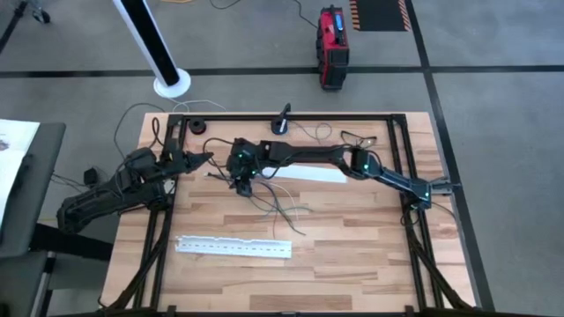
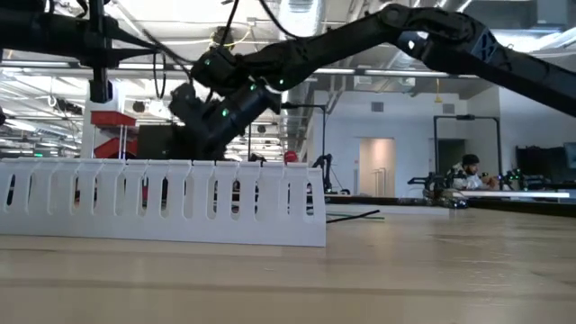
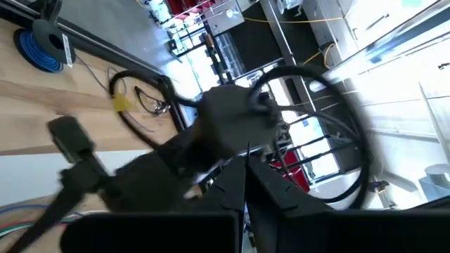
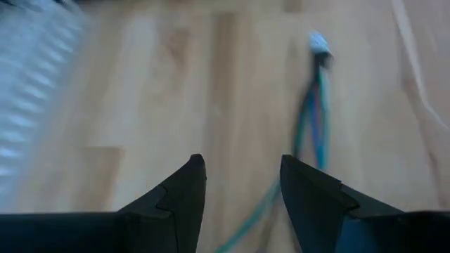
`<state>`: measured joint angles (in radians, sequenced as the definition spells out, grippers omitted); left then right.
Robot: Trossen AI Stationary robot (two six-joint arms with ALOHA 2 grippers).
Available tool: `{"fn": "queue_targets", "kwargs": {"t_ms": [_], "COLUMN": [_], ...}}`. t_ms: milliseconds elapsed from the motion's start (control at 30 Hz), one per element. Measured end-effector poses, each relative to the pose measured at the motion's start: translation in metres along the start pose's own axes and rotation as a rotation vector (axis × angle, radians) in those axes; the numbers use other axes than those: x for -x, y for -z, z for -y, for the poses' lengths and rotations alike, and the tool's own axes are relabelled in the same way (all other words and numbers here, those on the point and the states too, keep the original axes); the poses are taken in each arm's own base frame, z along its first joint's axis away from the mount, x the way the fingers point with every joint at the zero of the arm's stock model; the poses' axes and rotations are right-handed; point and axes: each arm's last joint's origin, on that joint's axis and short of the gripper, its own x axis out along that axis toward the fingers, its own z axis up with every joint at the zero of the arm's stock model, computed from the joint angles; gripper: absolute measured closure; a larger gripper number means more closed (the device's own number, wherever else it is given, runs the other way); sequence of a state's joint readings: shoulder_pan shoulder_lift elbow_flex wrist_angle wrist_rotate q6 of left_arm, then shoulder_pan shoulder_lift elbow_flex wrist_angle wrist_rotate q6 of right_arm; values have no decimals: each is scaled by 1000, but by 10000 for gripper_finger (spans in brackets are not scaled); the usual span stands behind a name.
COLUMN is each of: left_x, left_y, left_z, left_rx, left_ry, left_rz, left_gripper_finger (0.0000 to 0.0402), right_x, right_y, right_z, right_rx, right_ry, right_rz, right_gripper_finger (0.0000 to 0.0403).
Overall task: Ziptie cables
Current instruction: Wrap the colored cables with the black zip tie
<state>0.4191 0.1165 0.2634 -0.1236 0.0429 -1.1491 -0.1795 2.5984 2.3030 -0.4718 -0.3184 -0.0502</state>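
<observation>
The cables (image 1: 275, 201) lie as a straggly bunch of thin wires on the wooden table (image 1: 352, 255), just left of its middle. My right gripper (image 1: 240, 180) reaches in from the right and points down at the bunch's left end. In the right wrist view it (image 4: 242, 172) stands open above the table. Coloured wires with a small white plug (image 4: 318, 42) lie ahead of it, and one wire (image 4: 264, 204) runs under the gap between its fingers. My left gripper (image 1: 206, 158) hovers just left of the right gripper, its fingers shut (image 3: 246, 193) with nothing seen between them.
One long white perforated strip (image 1: 233, 247) lies near the front of the table and fills the low view (image 2: 162, 202). A second strip (image 1: 310, 174) lies under the right arm. A spool of blue wire (image 3: 42, 46) and a black stand (image 1: 282, 119) sit at the far edge.
</observation>
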Motion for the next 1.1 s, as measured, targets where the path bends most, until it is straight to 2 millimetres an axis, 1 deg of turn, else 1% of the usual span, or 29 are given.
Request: {"fn": "queue_targets", "kwargs": {"t_ms": [100, 233, 300, 400, 533, 700, 767, 867, 967, 1100], "left_x": [0, 0, 0, 0, 0, 0, 0, 0, 0, 0], "left_y": [0, -1, -1, 0, 0, 0, 0, 0, 0, 0], "left_z": [1, 1, 1, 1, 1, 1, 1, 1, 1, 1], "left_rx": [2, 7, 7, 7, 14, 14, 14, 9, 8, 10], "left_ry": [11, 12, 12, 9, 14, 15, 11, 11, 9, 9], "left_rz": [5, 6, 5, 5, -1, -2, -3, -2, -4, -3], "left_gripper_finger": [401, 401, 401, 401, 401, 401, 401, 401, 401, 401], "right_x": [-8, -5, -4, -3, -6, -13, -17, -17, -16, -10], "right_y": [7, 7, 8, 12, 16, 22, 30, 34, 36, 41], "right_z": [4, 14, 16, 18, 7, -5, -6, -5, -2, 7], "right_rx": [-18, -74, -79, -98, -84, -68, -81, -100, -123, -235], "right_ry": [39, 88, 131, 136, 108, 95, 100, 110, 172, 217], "right_rz": [-20, -19, -34, -74, -125, -145, -174, -198, -216, -261], "right_gripper_finger": [227, 227, 227, 229, 238, 248, 252, 262, 292, 381]}}
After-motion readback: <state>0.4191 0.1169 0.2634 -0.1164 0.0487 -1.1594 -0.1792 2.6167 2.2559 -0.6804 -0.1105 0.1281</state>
